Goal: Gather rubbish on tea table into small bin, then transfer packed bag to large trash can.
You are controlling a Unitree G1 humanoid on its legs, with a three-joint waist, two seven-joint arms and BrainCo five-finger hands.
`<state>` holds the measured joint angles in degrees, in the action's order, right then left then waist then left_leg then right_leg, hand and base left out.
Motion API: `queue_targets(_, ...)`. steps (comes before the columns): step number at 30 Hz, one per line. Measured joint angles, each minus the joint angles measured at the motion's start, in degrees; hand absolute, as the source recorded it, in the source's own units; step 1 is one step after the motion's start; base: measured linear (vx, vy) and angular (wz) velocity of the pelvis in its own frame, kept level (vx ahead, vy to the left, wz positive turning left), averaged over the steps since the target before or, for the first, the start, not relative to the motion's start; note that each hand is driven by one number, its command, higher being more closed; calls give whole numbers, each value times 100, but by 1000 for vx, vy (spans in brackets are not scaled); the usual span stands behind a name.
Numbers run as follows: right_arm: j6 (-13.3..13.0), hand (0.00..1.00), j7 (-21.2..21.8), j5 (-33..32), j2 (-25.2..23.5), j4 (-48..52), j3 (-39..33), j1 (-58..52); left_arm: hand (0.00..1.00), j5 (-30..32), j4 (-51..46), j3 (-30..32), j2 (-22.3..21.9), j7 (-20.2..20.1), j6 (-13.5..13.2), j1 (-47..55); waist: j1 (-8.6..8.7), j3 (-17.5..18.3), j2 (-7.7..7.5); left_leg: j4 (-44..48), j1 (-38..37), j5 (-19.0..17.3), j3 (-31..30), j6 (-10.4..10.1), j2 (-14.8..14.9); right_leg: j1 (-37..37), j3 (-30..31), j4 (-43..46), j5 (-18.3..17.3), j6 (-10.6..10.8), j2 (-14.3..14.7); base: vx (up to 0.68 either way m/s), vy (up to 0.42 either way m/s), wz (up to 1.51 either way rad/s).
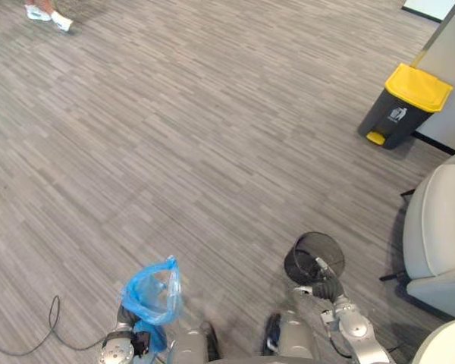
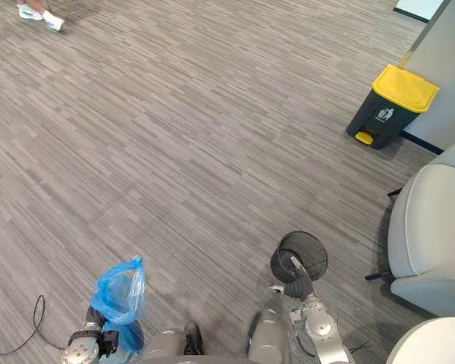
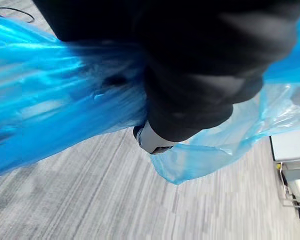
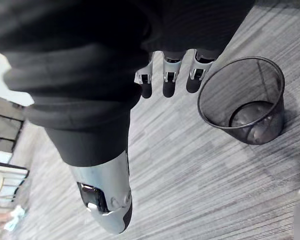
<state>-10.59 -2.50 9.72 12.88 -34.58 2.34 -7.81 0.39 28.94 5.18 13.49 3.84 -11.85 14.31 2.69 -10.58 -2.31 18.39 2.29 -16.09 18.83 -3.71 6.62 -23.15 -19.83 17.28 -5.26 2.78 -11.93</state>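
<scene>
One blue bag, thin, limp and probably light, looks slippery and is best held at its gathered neck. It sits near left, bunched around the left hand, whose fingers close into the plastic. The right hand hangs beside the small bin with fingers relaxed, holding nothing. The large trash can stands far right.
</scene>
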Motion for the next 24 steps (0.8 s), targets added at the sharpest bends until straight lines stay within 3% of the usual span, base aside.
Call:
queue_targets(1,-1,0,8,-5,3,18,-52,-146,100,0,0,-2,7,0,-4,-56,48,20,-2,30,-176,-236,-52,-220,62,-41,-2,284,49,-116,-13,504,-249,36)
queue_targets(2,4,0,20,-8,18,18,-69,-221,100,-1,1,3,-11,2,-1,-57,82,35,45,39,-272,-317,-76,-305,153,-24,-29,482,90,-194,39,728,-306,42)
queue_targets(3,10,0,35,-11,75,23,-64,-337,100,-2,-26,13,-81,4,-9,67,101,153,182,520,-302,-382,-127,-489,454,59,-92,707,97,-246,207,653,-266,16)
queue_targets(4,39,0,40,-11,111,-2,-72,-360,100,-4,-31,38,-137,2,1,19,94,100,330,1702,99,-218,-146,-370,953,168,-125,886,-110,-538,503,805,-347,-9)
queue_targets(5,42,0,40,-12,127,1,-73,-317,100,-7,-29,70,-185,2,9,30,47,63,397,2337,313,57,-154,-134,1182,273,-106,880,-199,-601,650,528,-260,-61)
queue_targets(6,42,0,31,-17,137,14,-82,-246,100,-16,-17,78,-246,0,30,41,-64,-3,446,3368,715,702,-286,160,1530,574,-2,790,-377,-732,886,820,-349,-76)
queue_targets(7,51,0,27,-28,119,8,-140,-166,100,-58,-19,81,-311,2,26,23,-126,-114,397,4021,958,501,-477,78,1545,1001,124,652,-503,-820,1019,676,-257,-69)
queue_targets(9,55,0,14,-65,92,25,-206,-134,100,-87,-48,62,-361,-1,13,-108,-160,-197,260,4275,1321,243,-448,52,1345,1741,333,115,-549,-851,1132,633,-222,-37)
queue_targets(11,54,0,4,-69,111,131,-277,-150,100,-88,-247,57,-380,-12,-7,-134,-263,-241,136,3866,1762,178,-371,144,1027,2335,558,-433,-569,-870,1217,576,-141,-59)
queue_targets(13,49,0,-10,-70,107,177,-423,-94,100,-87,-321,56,-383,-15,-23,-181,-389,-259,94,2841,2292,185,-567,139,568,2646,865,-761,-627,-876,1270,562,-38,-91)
queue_targets(14,49,0,-17,-69,113,165,-460,-49,100,-87,-360,58,-382,-13,-19,-193,-483,-265,72,1801,2519,308,-1004,-18,167,2789,1100,-865,-746,-770,1247,572,75,-120)
queue_targets(15,55,0,-36,-58,128,105,-491,-40,100,-83,-372,68,-404,1,-25,-159,-577,-227,143,556,2477,644,-1605,-150,-147,2945,1390,-852,-971,-599,1300,591,120,-128)
queue_targets(16,62,0,-46,-59,143,74,-486,-59,100,-83,-375,65,-412,8,-28,-99,-618,-197,202,248,2452,838,-1807,-84,-173,3014,1527,-794,-1165,-475,1355,613,210,-148)
queue_targets(17,87,0,-44,-58,113,-28,-471,-108,100,-82,-366,7,-422,13,-30,64,-690,-112,237,682,2477,1426,-1979,37,-168,3101,1850,-333,-1650,-339,1376,661,256,-119)
queue_targets(18,108,0,-52,-57,-51,-56,-471,-150,100,-77,-355,-2,-348,23,8,94,-663,-42,44,1105,2485,1111,-1769,166,-218,2959,1917,276,-1871,-209,1214,938,275,-115)
queue_targets(19,92,0,-51,-57,-219,4,-458,-296,100,-77,-363,-100,-277,-1,29,31,-589,88,-204,1213,2326,743,-1545,304,-299,2259,1814,1846,-1719,208,866,816,193,-63)
queue_targets(20,98,0,-46,-56,-262,-7,-451,-288,100,-77,-369,-127,-260,-2,28,-12,-510,82,-251,1199,2193,634,-1477,356,-319,1990,1776,2484,-1451,518,749,668,127,-52)
queue_targets(21,99,0,-45,-56,-335,-2,-451,-270,100,-78,-367,-133,-229,4,38,-66,-419,42,-272,1156,1905,471,-1387,421,-320,1647,1681,3309,-1327,637,582,488,119,-36)
queue_targets(23,99,0,-48,-58,-433,-1,-439,-316,100,-78,-368,-174,-100,6,43,-72,-249,-24,-200,780,966,212,-1163,480,-255,1259,1178,3963,-1450,344,357,567,126,-54)
queue_targets(24,92,0,-48,-56,-435,4,-424,-335,100,-77,-387,-172,-66,5,36,-90,-224,-31,-162,470,547,145,-1047,462,-202,1081,864,3868,-1501,244,302,635,92,-73)
